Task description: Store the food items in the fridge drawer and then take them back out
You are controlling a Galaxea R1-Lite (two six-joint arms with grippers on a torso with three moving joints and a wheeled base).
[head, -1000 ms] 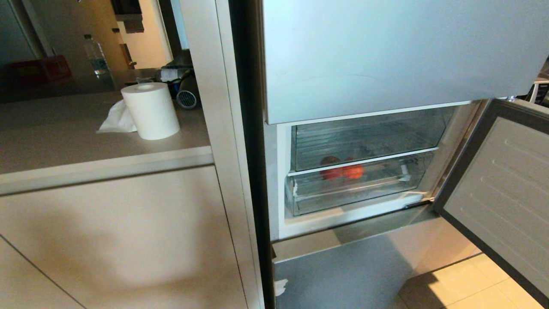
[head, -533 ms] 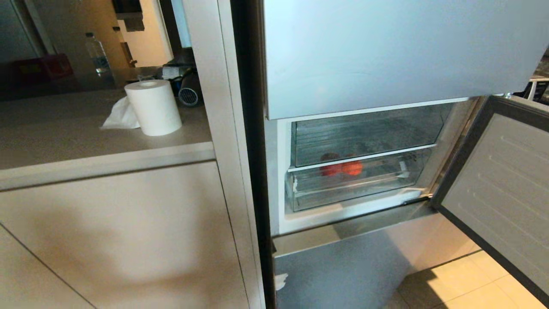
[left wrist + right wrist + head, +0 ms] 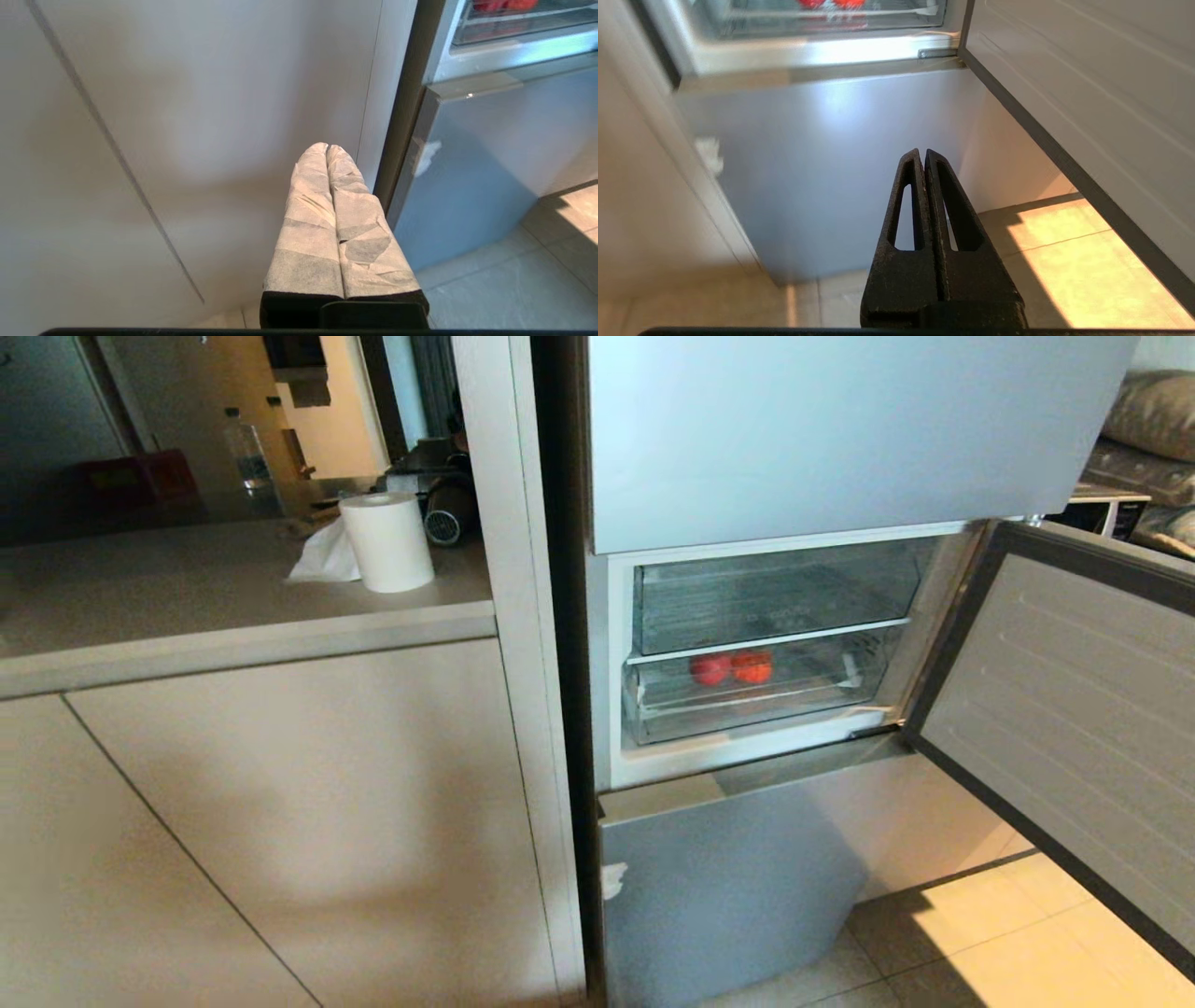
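Open fridge compartment beside a counter

Taking the fridge drawer (image 3: 747,705) as the landmark: two food items (image 3: 731,668) lie side by side in it, toward its left half. Another clear compartment (image 3: 775,602) sits directly above the drawer. The open door (image 3: 1064,709) stands to its right, a closed door panel (image 3: 728,887) lies below, and the counter (image 3: 187,607), bearing a paper roll (image 3: 387,541), is to its left.

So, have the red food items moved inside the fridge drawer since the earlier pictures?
No. The food items sit at the same place behind the fridge drawer front, left of centre; only the camera shifted, so the whole scene slid together.
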